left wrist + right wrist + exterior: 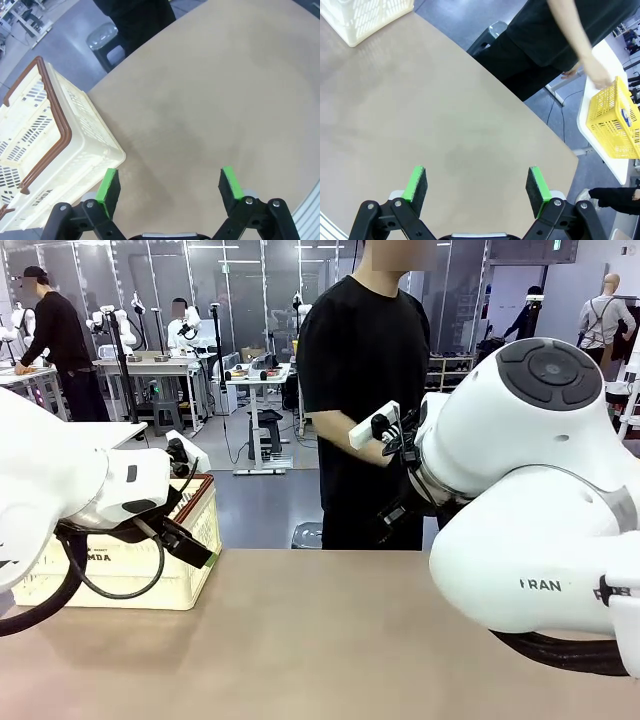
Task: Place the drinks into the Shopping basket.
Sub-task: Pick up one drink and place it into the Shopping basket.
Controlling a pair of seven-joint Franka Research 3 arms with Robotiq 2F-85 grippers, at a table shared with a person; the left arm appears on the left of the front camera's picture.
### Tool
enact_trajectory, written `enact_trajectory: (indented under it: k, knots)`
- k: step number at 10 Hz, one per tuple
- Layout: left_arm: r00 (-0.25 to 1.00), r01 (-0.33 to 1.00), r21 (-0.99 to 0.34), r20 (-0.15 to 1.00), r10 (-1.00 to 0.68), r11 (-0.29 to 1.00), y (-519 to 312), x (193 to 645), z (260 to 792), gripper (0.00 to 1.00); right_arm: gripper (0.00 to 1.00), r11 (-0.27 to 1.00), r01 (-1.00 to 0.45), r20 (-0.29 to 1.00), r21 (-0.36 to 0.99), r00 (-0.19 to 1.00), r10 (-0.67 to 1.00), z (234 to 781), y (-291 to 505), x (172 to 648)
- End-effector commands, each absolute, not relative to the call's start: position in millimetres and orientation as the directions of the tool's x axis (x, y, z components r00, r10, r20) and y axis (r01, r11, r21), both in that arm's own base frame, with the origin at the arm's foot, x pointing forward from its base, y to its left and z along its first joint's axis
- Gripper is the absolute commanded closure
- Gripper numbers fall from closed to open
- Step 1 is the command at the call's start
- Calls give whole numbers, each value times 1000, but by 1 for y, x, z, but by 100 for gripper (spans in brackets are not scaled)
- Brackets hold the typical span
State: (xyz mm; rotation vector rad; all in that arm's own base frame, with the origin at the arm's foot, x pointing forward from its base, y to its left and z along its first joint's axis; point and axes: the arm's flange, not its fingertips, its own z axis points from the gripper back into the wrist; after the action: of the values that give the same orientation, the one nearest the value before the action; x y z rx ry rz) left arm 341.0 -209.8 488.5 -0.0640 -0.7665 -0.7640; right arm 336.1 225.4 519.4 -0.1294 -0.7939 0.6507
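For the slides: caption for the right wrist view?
Open right gripper above the table; person's hand by a yellow mesh basket beyond.

The tan surface (320, 650) is stretching across the lower half of the front view. The cream-white lattice Shopping basket (180, 585), rimmed in dark red-brown, is sitting directly on it at the frame's left, close to the far edge.

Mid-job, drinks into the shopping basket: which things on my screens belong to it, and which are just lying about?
Job: cream-white plastic lattice basket with red-brown rim; left gripper, open; right gripper, open.
Lying about: yellow mesh basket, with the person's hand near its rim; grey round stool on the floor.
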Motion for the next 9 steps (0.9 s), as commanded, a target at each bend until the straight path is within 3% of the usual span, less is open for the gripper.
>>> enact_trajectory:
  k: [1,7,9]
  knots:
    - [473,641,212,647,-598,737,-209,343,487,0,0,794,-500,618,-346,516,593,520,225,338]
    - [473,652,207,640,-605,729,-208,342,488,0,0,800,-494,622,-342,519,586,520,225,336]
    - [512,627,201,622,-593,753,-197,345,480,0,0,861,-420,631,-286,594,500,512,209,339]
